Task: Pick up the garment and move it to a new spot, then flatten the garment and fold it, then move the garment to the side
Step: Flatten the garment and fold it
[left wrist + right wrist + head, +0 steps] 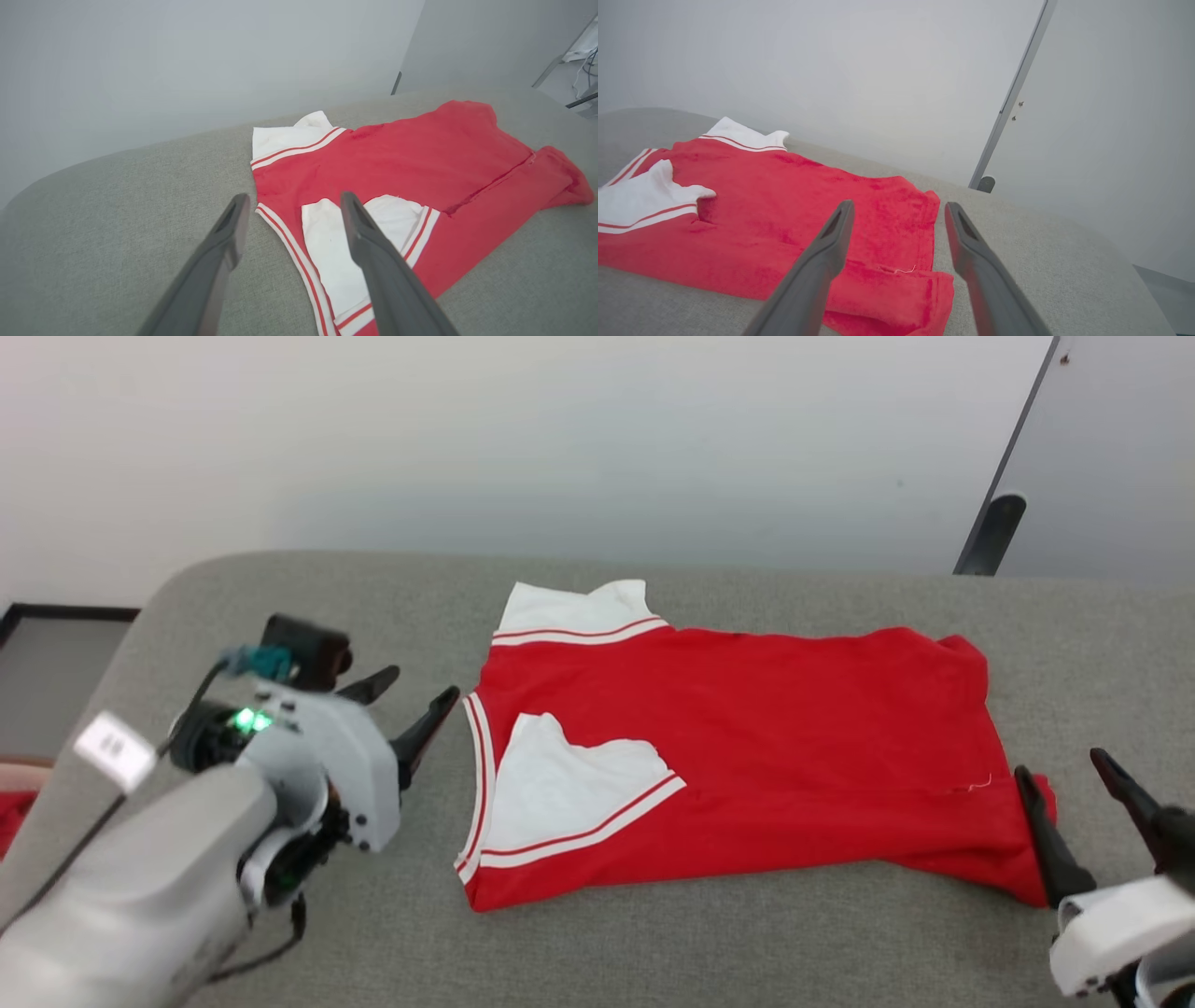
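The garment [747, 747], a red jersey with white sleeves and stripe trim, lies folded lengthwise on the grey table [653, 952], sleeves at its left end. My left gripper [411, 695] hovers open just off the garment's left edge, its fingers straddling the striped edge [289, 242] in the left wrist view, nothing between them. At the garment's lower right corner my right gripper [1064, 770] stands open; in the right wrist view its fingers frame the hem corner [896, 275] without holding it. The chest lettering is hidden.
A pale wall runs behind the table. A dark post [991, 532] leans at the back right. A bit of red cloth [11, 821] shows past the table's left edge. Bare grey surface lies in front of the garment and to its left.
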### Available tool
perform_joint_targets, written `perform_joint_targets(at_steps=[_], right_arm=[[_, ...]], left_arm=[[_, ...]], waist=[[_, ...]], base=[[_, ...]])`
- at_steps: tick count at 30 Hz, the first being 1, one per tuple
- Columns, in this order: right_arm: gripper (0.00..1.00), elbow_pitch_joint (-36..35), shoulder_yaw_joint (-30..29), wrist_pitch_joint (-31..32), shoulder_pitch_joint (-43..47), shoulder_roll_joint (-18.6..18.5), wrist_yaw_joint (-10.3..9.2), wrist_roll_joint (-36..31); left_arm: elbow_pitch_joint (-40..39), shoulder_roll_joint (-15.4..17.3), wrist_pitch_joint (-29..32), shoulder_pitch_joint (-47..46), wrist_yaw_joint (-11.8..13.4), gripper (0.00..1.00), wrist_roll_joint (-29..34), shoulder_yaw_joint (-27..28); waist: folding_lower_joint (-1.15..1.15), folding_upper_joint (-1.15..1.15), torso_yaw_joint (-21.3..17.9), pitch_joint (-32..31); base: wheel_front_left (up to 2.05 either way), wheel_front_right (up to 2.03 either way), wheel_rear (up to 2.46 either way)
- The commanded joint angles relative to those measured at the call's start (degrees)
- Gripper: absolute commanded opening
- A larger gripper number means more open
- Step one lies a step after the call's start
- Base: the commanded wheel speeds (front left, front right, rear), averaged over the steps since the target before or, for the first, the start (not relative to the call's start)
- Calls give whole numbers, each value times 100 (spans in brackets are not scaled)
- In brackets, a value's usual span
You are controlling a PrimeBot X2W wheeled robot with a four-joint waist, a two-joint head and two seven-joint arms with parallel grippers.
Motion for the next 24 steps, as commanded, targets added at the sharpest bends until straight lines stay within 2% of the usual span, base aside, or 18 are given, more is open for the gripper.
perform_joint_targets(at_steps=[1,6,12,15,17,20,24], right_arm=[[100,-37,44,-268,149,50,-6,-121],[100,-107,-71,-1022,387,272,-6,-501],[100,-260,-279,-1343,559,560,-6,-716],[100,-414,-427,-1371,620,648,-6,-737],[100,-552,-515,-1380,604,708,-6,-783],[100,-722,-611,-1384,567,739,-6,-810],[100,-859,-721,-1386,441,773,-6,-787]], left_arm=[[-195,113,-213,214,166,100,0,66],[-1005,436,-839,760,670,100,-67,259],[-1904,773,-1293,1530,1312,100,-145,728],[-2234,843,-1333,1872,1529,100,-196,1000],[-2380,904,-1339,2003,1568,100,-251,1117],[-2470,957,-976,2066,1494,100,-641,1176],[-2374,1005,189,1793,1481,100,-1272,1104]], waist=[[0,0,-3,-88],[0,0,-86,-143],[0,0,-223,-87],[0,0,-300,-4],[0,0,-379,77],[0,0,-517,220],[0,0,-693,421]], base=[[0,0,0],[0,0,0],[0,0,0],[0,0,0],[0,0,0],[0,0,0],[0,0,0]])
